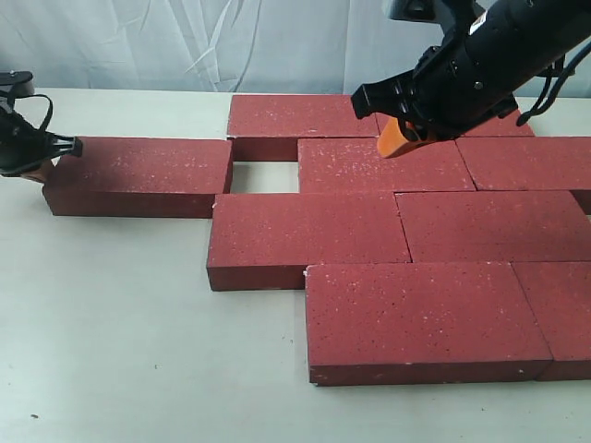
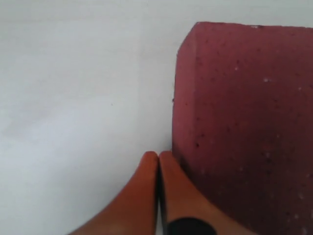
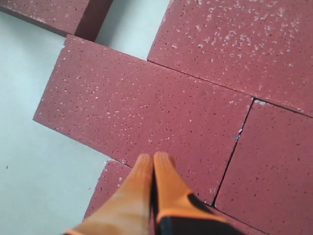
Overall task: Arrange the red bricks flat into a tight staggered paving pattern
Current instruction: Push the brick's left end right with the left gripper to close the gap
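Left gripper [image 2: 157, 157] noses the end face of a loose brick [image 1: 138, 166]; the other bricks [image 1: 406, 221] lie paved flat on the table [image 1: 111, 351].
Both pincers are pressed together and hold nothing, the right gripper [image 3: 152, 159] over the paved patch. The bricks look heavy, rigid, gritty and sharp-edged, and likely too wide to pinch, so they are better shoved from an end, sliding toward the gap [image 1: 265, 175]. They are matte dark red slabs with white speckles.
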Robot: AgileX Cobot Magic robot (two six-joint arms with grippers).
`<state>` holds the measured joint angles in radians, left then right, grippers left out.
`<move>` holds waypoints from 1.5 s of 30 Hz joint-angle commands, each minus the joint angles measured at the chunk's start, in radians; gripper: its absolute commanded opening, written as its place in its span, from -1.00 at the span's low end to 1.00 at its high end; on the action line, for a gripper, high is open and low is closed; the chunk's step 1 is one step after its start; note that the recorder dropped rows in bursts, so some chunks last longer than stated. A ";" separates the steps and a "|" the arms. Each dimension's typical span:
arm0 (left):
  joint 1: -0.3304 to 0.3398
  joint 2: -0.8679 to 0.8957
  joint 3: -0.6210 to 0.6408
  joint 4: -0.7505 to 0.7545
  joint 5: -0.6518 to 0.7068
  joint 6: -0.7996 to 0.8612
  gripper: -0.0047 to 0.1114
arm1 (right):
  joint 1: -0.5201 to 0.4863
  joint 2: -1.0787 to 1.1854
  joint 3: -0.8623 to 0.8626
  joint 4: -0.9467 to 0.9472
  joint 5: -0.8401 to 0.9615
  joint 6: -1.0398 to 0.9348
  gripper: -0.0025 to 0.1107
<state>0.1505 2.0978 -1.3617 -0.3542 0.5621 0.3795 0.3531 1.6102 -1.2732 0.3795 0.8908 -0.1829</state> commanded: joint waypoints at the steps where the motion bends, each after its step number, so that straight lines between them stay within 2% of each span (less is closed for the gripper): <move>1: 0.006 0.013 -0.005 -0.168 0.020 0.163 -0.92 | -0.002 -0.007 0.004 -0.007 -0.005 -0.007 -0.97; 5: 0.006 0.013 -0.005 -0.271 0.059 0.242 -0.92 | -0.002 -0.007 0.004 -0.007 -0.005 -0.007 -0.97; 24: 0.004 0.013 -0.005 -0.392 0.123 0.322 -0.92 | -0.002 -0.007 0.004 -0.007 -0.005 -0.007 -0.97; 37: -0.087 0.057 -0.005 -0.420 0.140 0.338 -0.92 | -0.002 -0.007 0.004 -0.008 -0.005 -0.007 -0.97; 45: -0.103 0.062 -0.005 -0.429 0.146 0.360 -0.92 | -0.002 -0.007 0.004 -0.009 -0.005 -0.007 -0.97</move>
<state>0.0564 2.1574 -1.3639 -0.7691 0.6975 0.7283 0.3531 1.6102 -1.2732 0.3772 0.8908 -0.1847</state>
